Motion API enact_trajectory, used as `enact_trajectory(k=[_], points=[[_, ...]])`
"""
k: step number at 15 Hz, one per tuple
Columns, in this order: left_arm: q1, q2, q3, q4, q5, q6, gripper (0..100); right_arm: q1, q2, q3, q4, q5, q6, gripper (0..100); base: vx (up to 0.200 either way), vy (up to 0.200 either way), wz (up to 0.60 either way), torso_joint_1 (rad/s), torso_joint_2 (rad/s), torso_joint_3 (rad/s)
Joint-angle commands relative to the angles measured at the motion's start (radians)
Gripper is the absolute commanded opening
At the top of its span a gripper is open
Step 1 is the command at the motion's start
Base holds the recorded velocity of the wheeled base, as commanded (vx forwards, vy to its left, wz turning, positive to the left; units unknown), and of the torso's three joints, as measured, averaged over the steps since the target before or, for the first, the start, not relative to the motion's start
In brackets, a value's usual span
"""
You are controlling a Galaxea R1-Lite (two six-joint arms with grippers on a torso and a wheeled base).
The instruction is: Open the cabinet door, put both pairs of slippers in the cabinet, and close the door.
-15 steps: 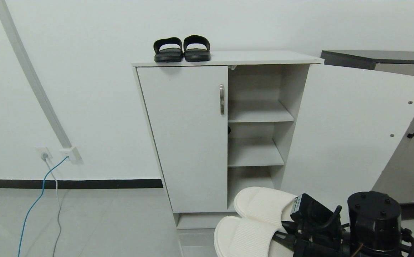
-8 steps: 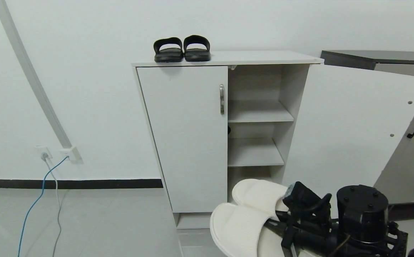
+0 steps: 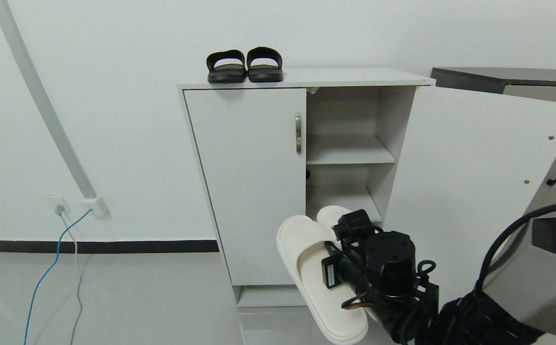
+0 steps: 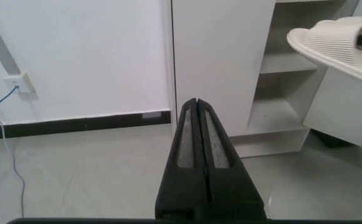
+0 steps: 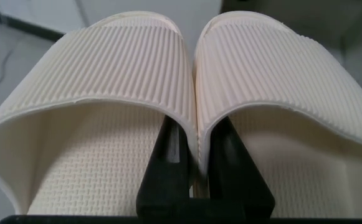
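Observation:
A pair of white slippers [image 3: 306, 258] hangs in front of the cabinet's lower open bay, toes pointing up toward the middle shelf [image 3: 342, 201]. My right gripper [image 3: 331, 249] is shut on their adjoining inner straps [image 5: 190, 93], one finger inside each slipper. The white cabinet [image 3: 249, 191] has its right door [image 3: 469, 182] swung wide open and its left door closed. A pair of black slippers [image 3: 244, 64] sits on the cabinet top at the left. My left gripper [image 4: 196, 124] is shut on nothing, low over the floor, facing the cabinet [image 4: 224, 62], and the white slippers [image 4: 333, 38] show there too.
A dark grey cabinet [image 3: 546, 143] stands just behind the open door at the right. Wall sockets with a blue and a grey cable [image 3: 60, 206] are at the left. Bare grey floor [image 3: 115, 297] lies left of the cabinet.
My right arm has moved forward and swung left toward the open bay, carrying the white slippers along and tipping their toes upward.

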Motion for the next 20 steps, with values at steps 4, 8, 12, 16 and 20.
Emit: enact_trajectory(k=[4, 8, 12, 16, 20], points=[[0.0, 0.003, 0.0, 0.0, 0.0, 0.0, 0, -0.027, 0.179, -0.202, 0.005, -0.229, 0.01, 0, 0.0, 0.0, 0.0, 0.0, 0.0, 0.0], [0.0, 0.003, 0.0, 0.0, 0.001, 0.0, 0, -0.066, 0.219, -0.254, 0.003, -0.282, 0.01, 0, 0.0, -0.2, 0.0, 0.002, 0.0, 0.0], [0.0, 0.003, -0.002, 0.0, 0.001, 0.0, 0, -0.08, 0.234, -0.254, 0.0, -0.282, 0.01, 0, 0.0, -0.2, 0.0, 0.002, 0.0, 0.002], [0.0, 0.003, 0.0, 0.0, 0.001, 0.0, 0, -0.074, 0.252, -0.26, -0.002, -0.275, 0.013, 0, 0.0, 0.0, 0.0, 0.0, 0.0, 0.0], [0.0, 0.003, -0.002, 0.0, 0.001, 0.0, 0, -0.072, 0.284, -0.279, 0.002, -0.269, 0.044, 0, 0.0, 0.0, 0.0, 0.0, 0.0, 0.0]])
